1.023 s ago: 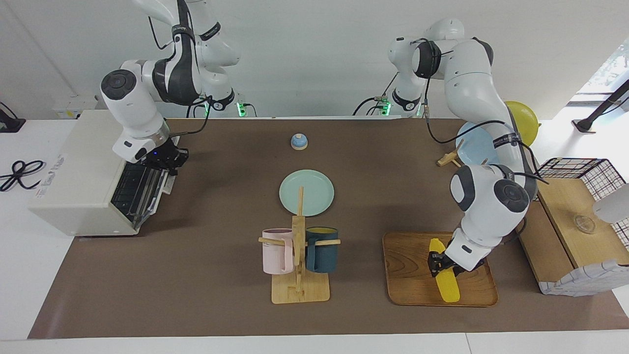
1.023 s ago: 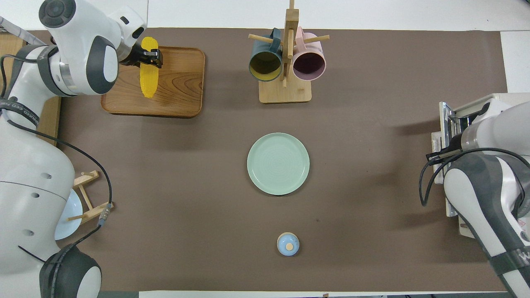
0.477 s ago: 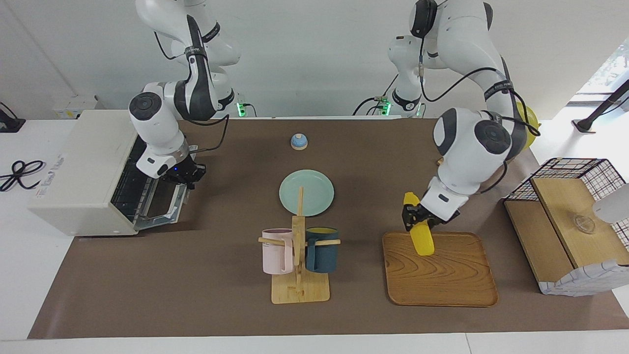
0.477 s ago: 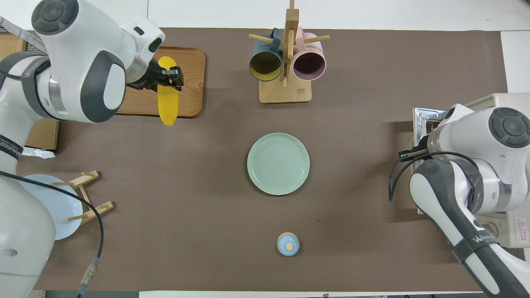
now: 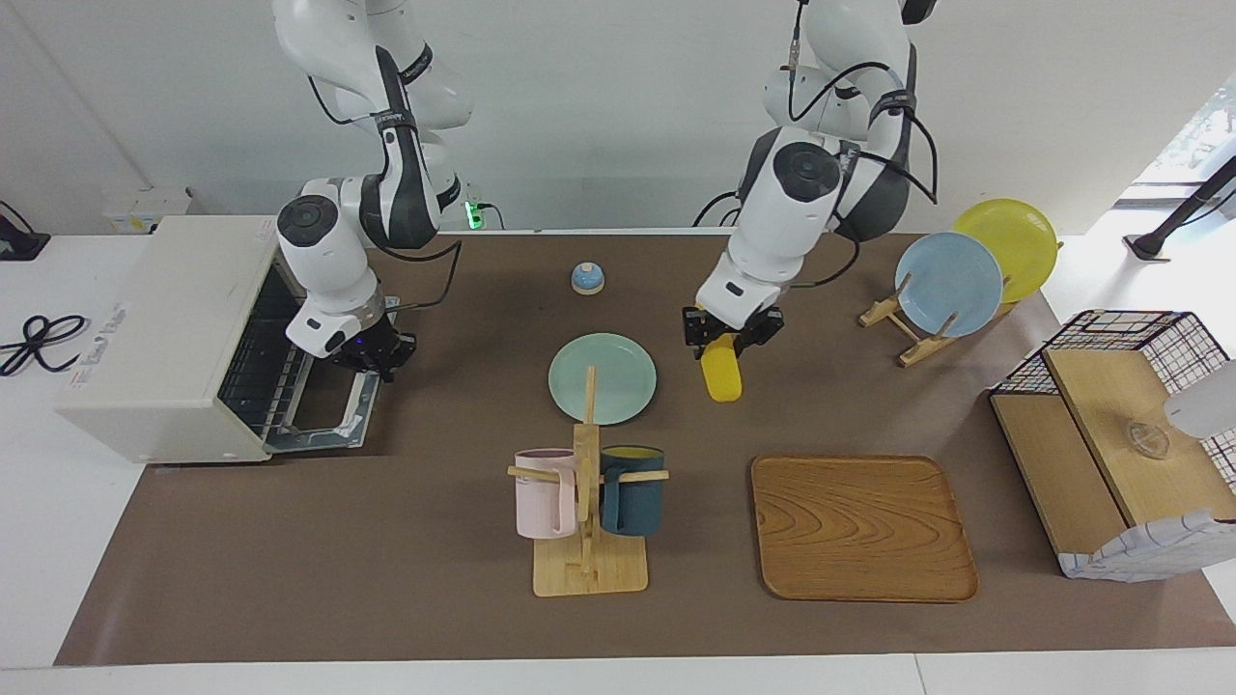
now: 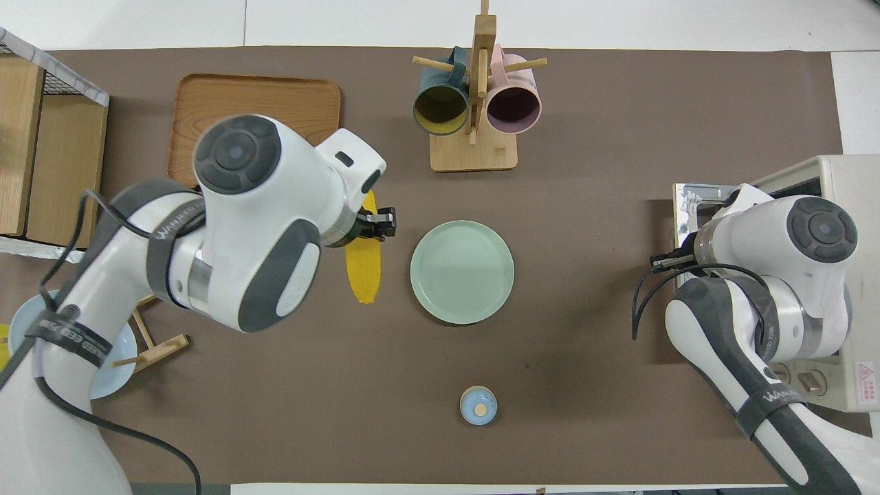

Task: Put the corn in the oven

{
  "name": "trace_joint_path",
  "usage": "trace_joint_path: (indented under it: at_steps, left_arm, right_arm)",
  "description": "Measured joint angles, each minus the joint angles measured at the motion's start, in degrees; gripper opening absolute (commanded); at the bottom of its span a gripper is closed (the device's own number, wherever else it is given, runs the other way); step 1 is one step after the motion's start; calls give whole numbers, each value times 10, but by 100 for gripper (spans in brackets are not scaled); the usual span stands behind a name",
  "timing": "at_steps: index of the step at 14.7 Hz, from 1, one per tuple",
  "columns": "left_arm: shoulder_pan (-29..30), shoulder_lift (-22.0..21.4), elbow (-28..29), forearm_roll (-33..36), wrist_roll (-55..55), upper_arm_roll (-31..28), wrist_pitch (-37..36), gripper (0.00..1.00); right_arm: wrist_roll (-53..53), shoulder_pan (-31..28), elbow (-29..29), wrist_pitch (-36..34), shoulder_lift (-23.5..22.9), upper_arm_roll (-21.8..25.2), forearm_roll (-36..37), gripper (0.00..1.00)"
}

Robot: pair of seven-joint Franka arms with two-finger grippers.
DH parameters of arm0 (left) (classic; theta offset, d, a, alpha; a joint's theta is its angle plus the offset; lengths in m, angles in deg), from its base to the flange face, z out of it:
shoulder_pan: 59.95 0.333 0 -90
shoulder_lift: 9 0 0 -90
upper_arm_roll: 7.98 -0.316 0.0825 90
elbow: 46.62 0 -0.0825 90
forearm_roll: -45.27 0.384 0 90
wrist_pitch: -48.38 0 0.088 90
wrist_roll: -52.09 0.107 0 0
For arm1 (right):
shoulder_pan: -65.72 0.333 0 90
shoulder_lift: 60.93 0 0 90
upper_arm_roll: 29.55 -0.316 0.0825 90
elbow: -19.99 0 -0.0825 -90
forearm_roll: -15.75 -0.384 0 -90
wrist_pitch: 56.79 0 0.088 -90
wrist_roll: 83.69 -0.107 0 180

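My left gripper (image 5: 731, 331) is shut on one end of the yellow corn (image 5: 722, 375) and holds it in the air over the brown mat, beside the teal plate (image 5: 603, 377) toward the left arm's end. In the overhead view the corn (image 6: 363, 275) hangs below the left gripper (image 6: 377, 227). The cream-white oven (image 5: 159, 323) stands at the right arm's end, its door (image 5: 323, 417) folded down flat and the wire rack showing inside. My right gripper (image 5: 367, 355) is low over the door's outer edge. In the overhead view it can be seen at the outer edge of the oven door (image 6: 689, 203).
A mug rack (image 5: 587, 502) with a pink and a dark blue mug stands farther from the robots than the teal plate. The bare wooden tray (image 5: 862, 526), a small blue bell (image 5: 587, 277), a plate rack (image 5: 949, 283) and a wire basket box (image 5: 1125, 425) are also on the table.
The left gripper lifted the corn off the wooden tray and carried it over toward the teal plate. The right gripper swung down and outward with the oven door, which went from partly open to flat open.
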Motion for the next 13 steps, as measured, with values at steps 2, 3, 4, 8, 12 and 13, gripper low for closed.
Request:
trace_joint_path:
  at_steps: [2,3,4,8,12,13]
  left_arm:
    - [-48,-17,56,0,-43,0,64,0]
    - [-68,-25,81,0,-56,0,94,0]
    - [-84,-29,99,0,-67,0,114,0]
    - [-126,-23,132,0,-86,0,185,0]
    - [-139,38,132,0,-89,-2,289,0]
    - [-139,55,122,0,-89,-3,297,0]
  right_arm:
    - [-4,0,9,18,-4,0,0,0]
    - [-6,1,13,29,-9,0,0,0]
    - [-11,1,17,39,-16,0,0,0]
    - [-29,14,18,50,-35,1,0,0]
    - [-38,20,14,49,-39,1,0,0]
    - [-38,23,8,44,-39,1,0,0]
